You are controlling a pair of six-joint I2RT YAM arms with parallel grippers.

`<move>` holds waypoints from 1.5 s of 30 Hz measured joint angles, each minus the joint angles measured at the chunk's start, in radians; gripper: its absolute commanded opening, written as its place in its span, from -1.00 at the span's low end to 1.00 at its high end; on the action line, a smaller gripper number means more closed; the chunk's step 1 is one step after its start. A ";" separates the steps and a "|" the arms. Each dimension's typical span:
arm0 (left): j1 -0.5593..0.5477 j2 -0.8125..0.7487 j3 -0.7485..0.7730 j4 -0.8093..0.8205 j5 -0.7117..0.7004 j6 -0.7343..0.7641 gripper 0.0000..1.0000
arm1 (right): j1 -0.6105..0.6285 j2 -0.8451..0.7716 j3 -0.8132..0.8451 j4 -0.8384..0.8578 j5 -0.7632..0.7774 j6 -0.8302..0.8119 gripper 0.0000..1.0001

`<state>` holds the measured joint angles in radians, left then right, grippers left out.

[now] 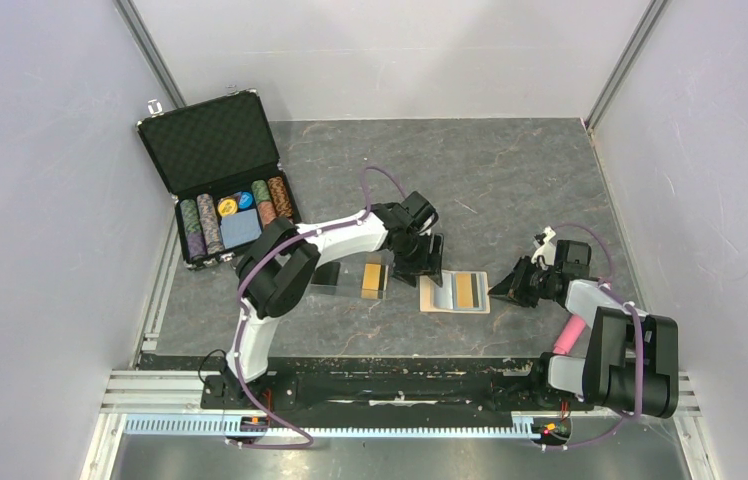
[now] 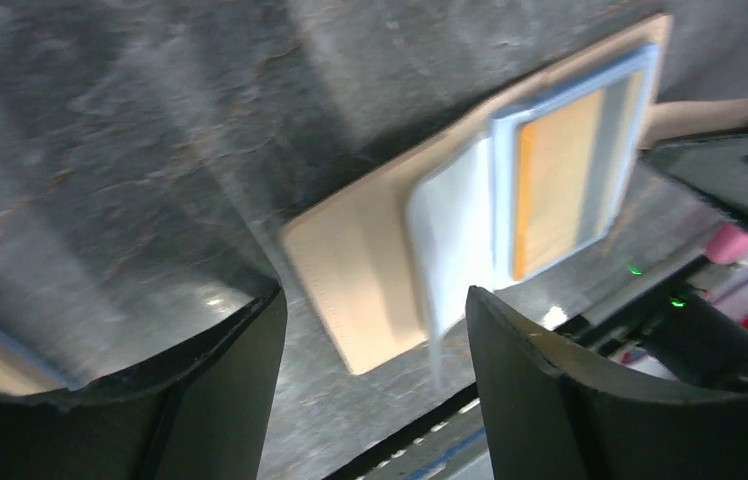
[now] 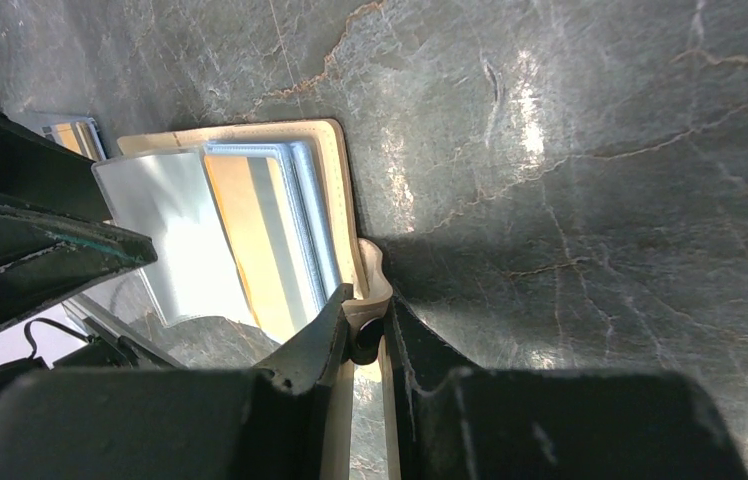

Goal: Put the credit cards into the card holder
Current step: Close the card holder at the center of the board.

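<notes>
While my right tool [image 3: 368, 330] is pressed together on the snap tab [image 3: 375, 275] of the card holder [image 1: 453, 292], that holder lies open and flat on the surface [image 1: 510, 190] just ahead of the tool, between my two arms. A gold-orange card [image 3: 250, 230] sits among its blue-edged sleeves [image 2: 505, 150]. My left tool [image 2: 375, 320] hangs spread over the holder's left half, gripping nothing. Left of it, a second gold-orange card [image 1: 373, 278] lies on the surface. Farthest back-left stands the open chip case [image 1: 212, 140].

Open card holder on tabletop — chip case [image 1: 215, 150] far-left
</notes>
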<state>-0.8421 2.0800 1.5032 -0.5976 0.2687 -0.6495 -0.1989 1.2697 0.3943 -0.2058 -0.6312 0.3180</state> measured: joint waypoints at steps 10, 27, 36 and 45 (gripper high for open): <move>0.000 -0.005 -0.080 0.216 0.145 -0.088 0.25 | -0.005 0.008 0.000 0.004 -0.012 0.000 -1.00; -0.031 -0.103 -0.154 0.554 0.325 -0.191 0.05 | 0.015 0.050 0.004 0.007 -0.067 -0.015 -1.00; -0.052 0.013 -0.146 0.561 0.371 -0.222 -0.15 | 0.089 0.084 0.015 0.006 -0.095 -0.011 -1.00; -0.051 0.022 -0.141 0.469 0.350 -0.212 -0.85 | 0.093 0.087 0.023 -0.003 -0.098 -0.016 -0.41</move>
<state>-0.8936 2.1017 1.3624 -0.1284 0.6186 -0.8612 -0.1062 1.3567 0.4168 -0.2089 -0.7292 0.3023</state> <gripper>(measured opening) 0.221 0.153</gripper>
